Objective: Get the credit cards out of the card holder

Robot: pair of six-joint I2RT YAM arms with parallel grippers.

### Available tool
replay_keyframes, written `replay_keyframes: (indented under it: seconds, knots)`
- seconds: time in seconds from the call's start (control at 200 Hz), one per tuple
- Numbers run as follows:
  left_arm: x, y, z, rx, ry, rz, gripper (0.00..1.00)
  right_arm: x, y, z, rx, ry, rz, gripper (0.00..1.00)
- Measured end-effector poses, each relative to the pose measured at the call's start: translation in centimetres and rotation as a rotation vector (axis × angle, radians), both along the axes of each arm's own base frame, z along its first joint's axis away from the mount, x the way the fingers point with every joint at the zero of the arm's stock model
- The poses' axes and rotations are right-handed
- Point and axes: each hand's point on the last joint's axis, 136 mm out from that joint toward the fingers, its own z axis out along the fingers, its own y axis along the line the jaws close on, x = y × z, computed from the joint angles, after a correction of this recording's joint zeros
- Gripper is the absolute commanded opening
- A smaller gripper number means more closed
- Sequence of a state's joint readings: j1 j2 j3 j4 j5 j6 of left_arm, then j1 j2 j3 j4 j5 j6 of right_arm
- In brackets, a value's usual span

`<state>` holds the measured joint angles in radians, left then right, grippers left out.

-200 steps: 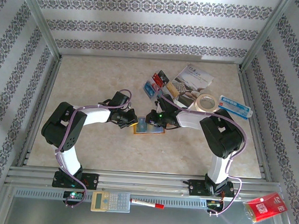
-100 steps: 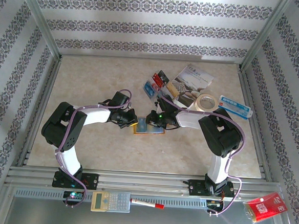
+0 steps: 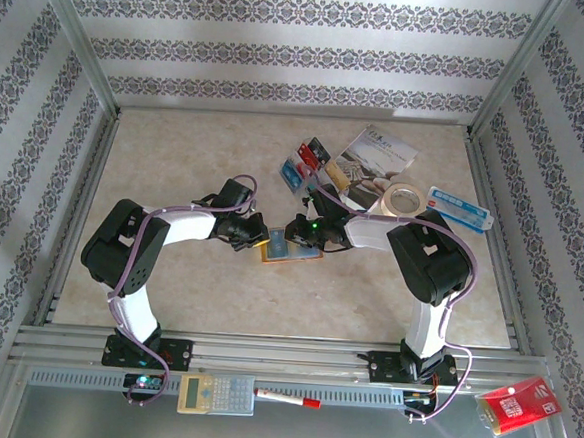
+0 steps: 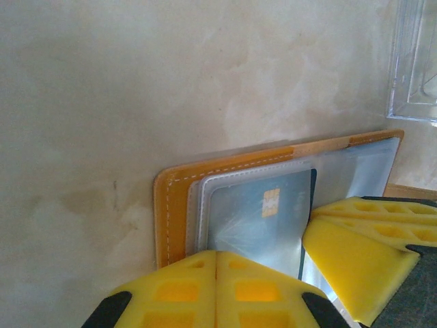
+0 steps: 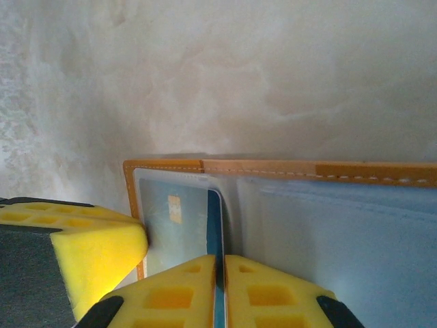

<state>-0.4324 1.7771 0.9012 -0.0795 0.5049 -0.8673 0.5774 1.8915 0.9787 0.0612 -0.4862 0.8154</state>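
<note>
Holder [image 3: 292, 251] lies open and flat at the centre of the table [image 3: 176, 161], clear sleeves facing up. A blue card [image 4: 254, 222] with a gold chip sits in the sleeve at its 9 o'clock end. The right gripper [image 5: 220, 287] comes in from 3 o'clock, jaws pinched on that card's edge. The left gripper [image 4: 216, 290], at the holder's 9 o'clock side, has its fingers pressed together at the sleeve's rim. I cannot tell whether it grips the sleeve. Loose cards [image 3: 306, 160] lie close together at 12 o'clock, with a brochure [image 3: 375, 155] at 1 o'clock.
</note>
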Motion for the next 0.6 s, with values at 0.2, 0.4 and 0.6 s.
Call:
replay_keyframes:
  seconds: [0.2, 0.4, 0.6]
  knots:
    - [0.05, -0.08, 0.00, -0.004, -0.002, -0.003, 0.08, 0.05, 0.03, -0.11, 0.011, 0.005, 0.000, 0.12]
    - [0.03, -0.10, 0.02, -0.004, -0.004, -0.008, 0.08, 0.23, -0.07, -0.09, 0.026, 0.005, -0.012, 0.06]
    - [0.09, -0.08, 0.04, 0.001, -0.015, -0.018, 0.19, 0.22, -0.18, 0.08, 0.036, -0.009, -0.014, 0.04]
